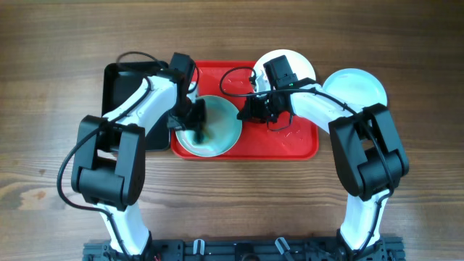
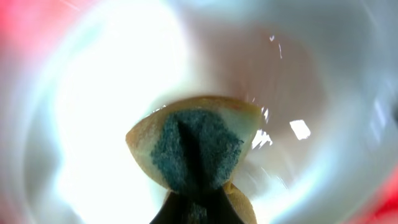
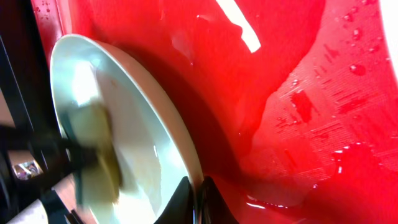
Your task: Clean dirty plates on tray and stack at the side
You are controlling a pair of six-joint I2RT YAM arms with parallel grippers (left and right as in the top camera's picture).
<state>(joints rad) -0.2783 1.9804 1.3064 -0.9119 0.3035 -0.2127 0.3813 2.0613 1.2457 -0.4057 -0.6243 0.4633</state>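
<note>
The wooden table (image 1: 58, 43) carries a red tray (image 1: 290, 148) under the fingers, a black tray (image 1: 116, 80) outside the left fingers (image 1: 194, 114), and a white plate (image 1: 303, 64) and a pale plate (image 1: 362, 87) beyond the right fingers (image 1: 250, 110).

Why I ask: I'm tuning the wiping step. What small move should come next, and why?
Probably sweep the sponge around the plate. The left tool presses it into the plate's bowl, the right tool pinches the rim to steady it on the tray, and blur hides whether any sauce is left.
</note>
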